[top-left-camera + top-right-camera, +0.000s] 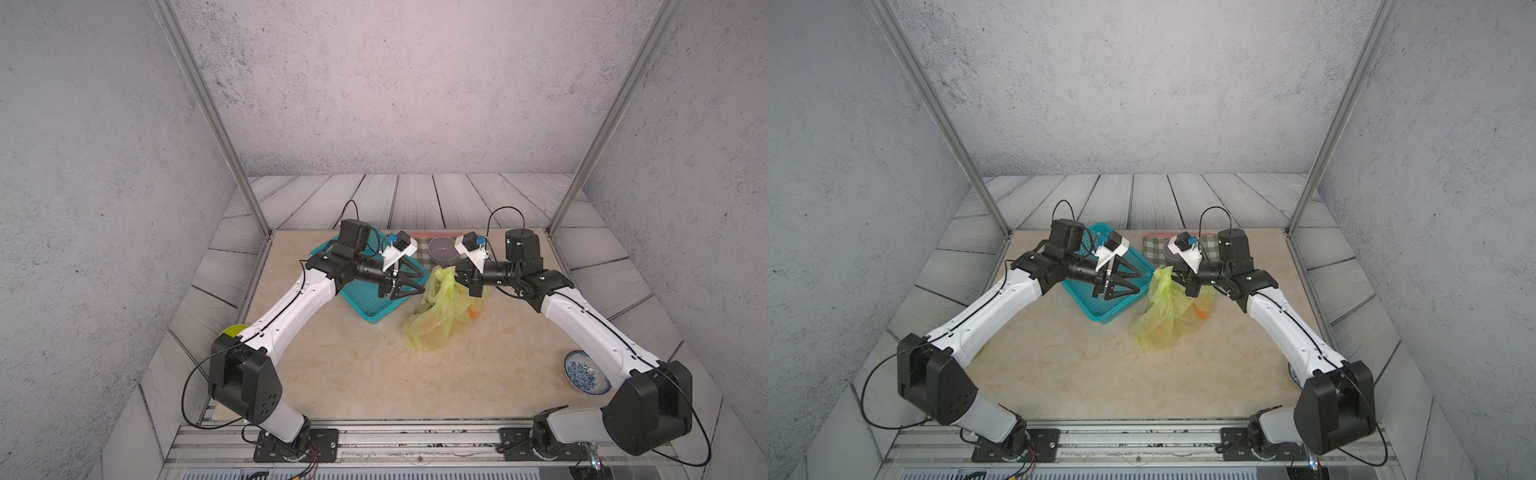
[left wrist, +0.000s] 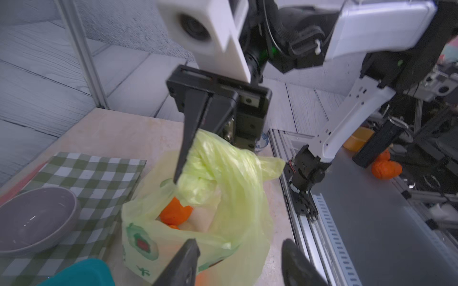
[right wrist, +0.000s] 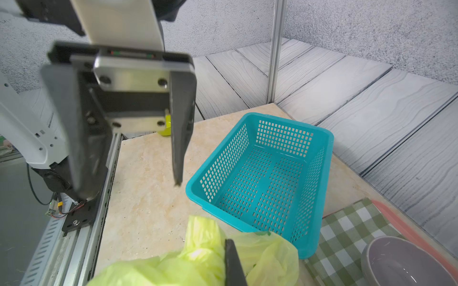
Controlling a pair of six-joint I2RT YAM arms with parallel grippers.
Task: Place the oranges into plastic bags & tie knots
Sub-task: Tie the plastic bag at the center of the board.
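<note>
The yellow-green plastic bag [image 1: 436, 320] [image 1: 1163, 324] sits on the table, its top pulled up. My right gripper [image 1: 457, 275] [image 1: 1177, 276] is shut on the bag's bunched, twisted handle [image 2: 198, 173], its finger [image 3: 233, 262] pressed into the plastic. Whether that twist forms knots I cannot tell. Oranges [image 2: 174, 210] lie inside the open bag mouth, and one shows through its side [image 1: 473, 312]. My left gripper [image 1: 422, 284] [image 1: 1146, 283] [image 2: 240, 262] [image 3: 131, 190] is open just left of the bag top, over the basket, holding nothing.
An empty teal mesh basket [image 1: 365, 305] [image 3: 260, 178] lies under my left wrist. Behind the bag stands a grey bowl [image 1: 442, 249] on a checked cloth [image 2: 99, 178]. At the front right sits a blue-patterned bowl [image 1: 586, 372]. A yellow-green object [image 1: 230, 330] lies by my left arm.
</note>
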